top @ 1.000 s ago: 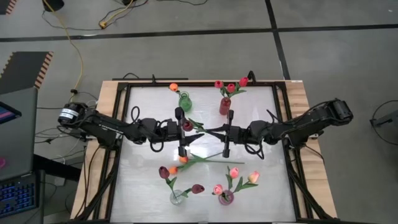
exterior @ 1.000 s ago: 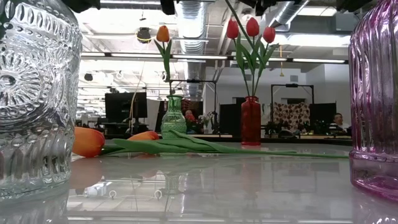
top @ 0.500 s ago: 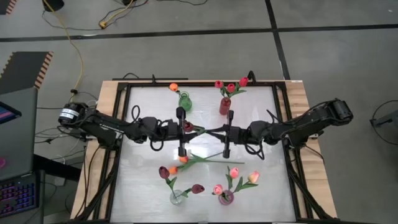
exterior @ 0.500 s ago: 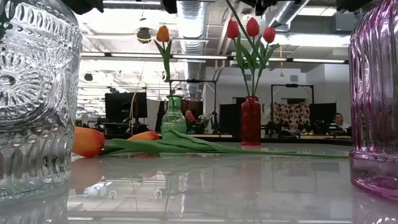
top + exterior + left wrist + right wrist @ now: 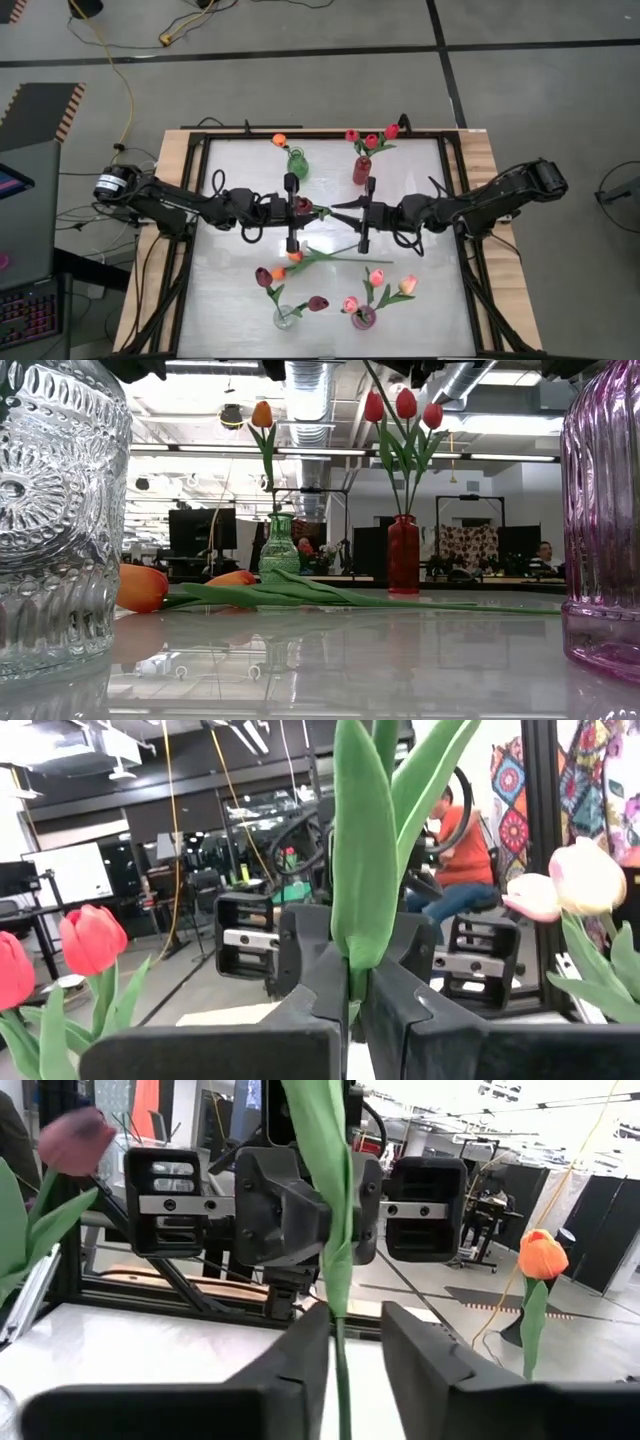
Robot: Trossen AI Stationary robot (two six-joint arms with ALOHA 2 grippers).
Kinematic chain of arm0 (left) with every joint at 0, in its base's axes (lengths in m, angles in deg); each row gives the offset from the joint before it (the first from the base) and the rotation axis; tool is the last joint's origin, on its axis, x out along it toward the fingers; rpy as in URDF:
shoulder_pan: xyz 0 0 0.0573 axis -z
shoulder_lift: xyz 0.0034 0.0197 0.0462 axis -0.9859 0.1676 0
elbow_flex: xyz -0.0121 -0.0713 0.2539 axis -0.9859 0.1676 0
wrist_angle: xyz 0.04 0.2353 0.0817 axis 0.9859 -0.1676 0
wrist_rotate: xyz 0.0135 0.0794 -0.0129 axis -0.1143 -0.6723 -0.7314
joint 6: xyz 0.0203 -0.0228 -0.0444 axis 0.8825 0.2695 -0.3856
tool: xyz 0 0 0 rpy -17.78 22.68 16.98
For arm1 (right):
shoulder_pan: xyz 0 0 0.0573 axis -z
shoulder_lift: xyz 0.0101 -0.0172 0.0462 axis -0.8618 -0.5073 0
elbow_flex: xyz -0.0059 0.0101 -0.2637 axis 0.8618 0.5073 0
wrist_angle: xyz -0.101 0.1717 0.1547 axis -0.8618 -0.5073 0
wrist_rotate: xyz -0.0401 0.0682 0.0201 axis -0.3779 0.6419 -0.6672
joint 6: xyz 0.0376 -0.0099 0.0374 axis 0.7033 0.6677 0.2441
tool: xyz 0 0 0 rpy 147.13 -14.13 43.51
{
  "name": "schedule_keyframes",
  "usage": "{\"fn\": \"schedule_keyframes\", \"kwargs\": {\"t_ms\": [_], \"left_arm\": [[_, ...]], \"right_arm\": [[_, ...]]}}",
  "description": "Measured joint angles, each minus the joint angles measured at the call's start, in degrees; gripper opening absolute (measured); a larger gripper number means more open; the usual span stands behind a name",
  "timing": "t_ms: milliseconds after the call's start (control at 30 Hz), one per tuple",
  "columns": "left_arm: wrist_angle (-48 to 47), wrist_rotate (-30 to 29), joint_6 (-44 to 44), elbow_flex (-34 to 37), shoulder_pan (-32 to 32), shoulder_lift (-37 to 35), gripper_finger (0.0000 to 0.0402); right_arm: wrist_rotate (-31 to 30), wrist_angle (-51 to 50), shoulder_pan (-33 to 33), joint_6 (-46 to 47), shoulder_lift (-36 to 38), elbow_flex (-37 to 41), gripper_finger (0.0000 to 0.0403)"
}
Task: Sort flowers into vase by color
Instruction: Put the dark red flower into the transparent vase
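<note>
1 red tulip (image 5: 303,205) clamped in left gripper (image 5: 292,208), stem between right gripper's (image 5: 366,213) parted fingers

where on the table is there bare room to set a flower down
Bare patches: the table strip left of the clear vase, and the strip right of the red vase. The middle is crowded: left gripper and right gripper meet over a red flower, with loose orange tulips below.

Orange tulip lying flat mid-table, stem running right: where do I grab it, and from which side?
Take the bare stem beyond the leaves, well away from the head. Come straight down from above with the fingers across the stem. The orange tulip lies flat on the table, so a side approach likely has nothing to close on, and the head would probably crush.
</note>
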Motion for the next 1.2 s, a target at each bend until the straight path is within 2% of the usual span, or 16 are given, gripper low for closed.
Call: {"fn": "schedule_keyframes", "kwargs": {"t_ms": [200,367,633,800,900,1067,1200], "left_arm": [[-2.78,-0.22,-0.03,0.04,0.0,-2.0,0.0002],[-10.48,-0.25,-0.04,0.04,0.22,-7.51,0.0002],[-30.61,-1.81,-3.16,0.04,1.61,-21.78,0.0002],[-44.15,-6.24,-8.28,0.04,5.21,-31.88,0.0002],[-50.89,-6.94,-12.91,0.04,8.29,-37.72,0.0002],[-55.7,-9.3,-19.14,0.04,15.23,-44.59,0.0002],[-56.59,-11.26,-21.55,0.02,21.74,-46.06,0.0001]], "right_arm": [[-4.72,-1.29,-0.6,0.0,0.0,0.0,0.0184],[-7.53,-1.43,-1.83,-0.02,0.04,0.0,0.0215],[-7.56,-4.02,-2.44,1.49,0.07,0.0,0.0215],[-7.56,-7.17,-2.4,4.36,0.07,0.0,0.0214],[-7.56,-10.2,-2.34,4.37,0.07,0.0,0.0214],[-7.56,-13.44,-2.29,4.89,0.07,0.0,0.0214],[-7.56,-13.96,-2.29,6.76,0.07,0.0,0.0214]]}}
